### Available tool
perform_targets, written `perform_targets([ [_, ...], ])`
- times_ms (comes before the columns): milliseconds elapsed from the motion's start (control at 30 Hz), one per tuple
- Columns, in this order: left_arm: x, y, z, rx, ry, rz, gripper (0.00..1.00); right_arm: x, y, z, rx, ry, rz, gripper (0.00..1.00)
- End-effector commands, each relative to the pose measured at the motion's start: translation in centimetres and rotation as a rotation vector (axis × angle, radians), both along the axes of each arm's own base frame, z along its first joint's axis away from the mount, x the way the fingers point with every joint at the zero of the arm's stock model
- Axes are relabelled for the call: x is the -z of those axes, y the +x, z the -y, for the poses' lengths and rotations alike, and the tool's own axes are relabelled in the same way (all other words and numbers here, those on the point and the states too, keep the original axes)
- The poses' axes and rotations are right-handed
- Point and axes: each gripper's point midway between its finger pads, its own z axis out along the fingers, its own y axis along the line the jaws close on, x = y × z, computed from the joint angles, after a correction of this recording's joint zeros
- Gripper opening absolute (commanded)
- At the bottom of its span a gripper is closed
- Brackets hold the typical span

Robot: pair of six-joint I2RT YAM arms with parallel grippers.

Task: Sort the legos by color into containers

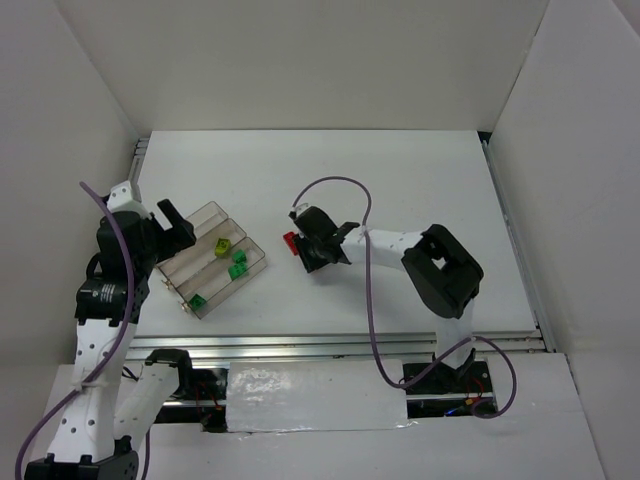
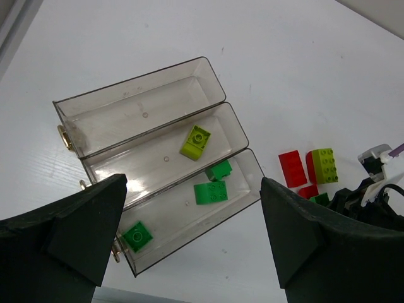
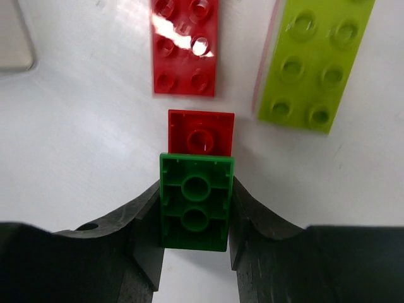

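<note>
Over on the white counter (image 1: 400, 180), roughly mid-way across, the right arm's fingers (image 3: 136, 233) are pinched on a small bright green lego brick (image 3: 196, 211). There's one pad flat against each side, and the brick's hollow underside faces the wrist camera. Can't tell if it's actually off the counter or not. A small red square brick (image 3: 201, 131) touches its far edge. A flat red studded plate (image 3: 184, 47) lies just past that, and a long yellow-green brick (image 3: 312, 60) sits off to one side. From the left wrist view, that long one looks stacked on something red. To the left of this loose pile sits the clear plastic tray of three long troughs (image 2: 142, 77), angled on the counter. Its middle trough has a small yellow-green brick (image 2: 196, 141) in it. The trough closest to the loose pile holds three bright green bricks (image 2: 210, 192). The left arm's fingers (image 2: 303, 240) are spread as wide as they go, gripping nothing, hanging over the tray's near end.
</note>
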Motion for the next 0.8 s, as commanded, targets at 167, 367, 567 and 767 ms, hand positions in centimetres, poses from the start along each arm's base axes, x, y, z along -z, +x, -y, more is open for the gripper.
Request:
perform_targets([
  [167,-2.1,-0.4,10.1,0.526,-0.252,0.07,0.99,-15.1,-9.2,-3.1,-0.241,0.638,0.126,0.15],
  [367,-5.9,-4.0,18.0,1.025,-0.449,0.301,0.99,-24.8,-14.8,-1.7,-0.441,0.946,0.185,0.16],
  [567,-8.6,-8.3,21.4,1.272,-0.467,0.445,0.99,-29.7,-17.9,-1.8,-0.595,1.101,0.177,0.18],
  [767,-8.9,-9.7,23.0,1.353,-0.479,0.461,0.98,-30.9,-17.8,-2.8,-0.625,1.136,0.168,0.18],
])
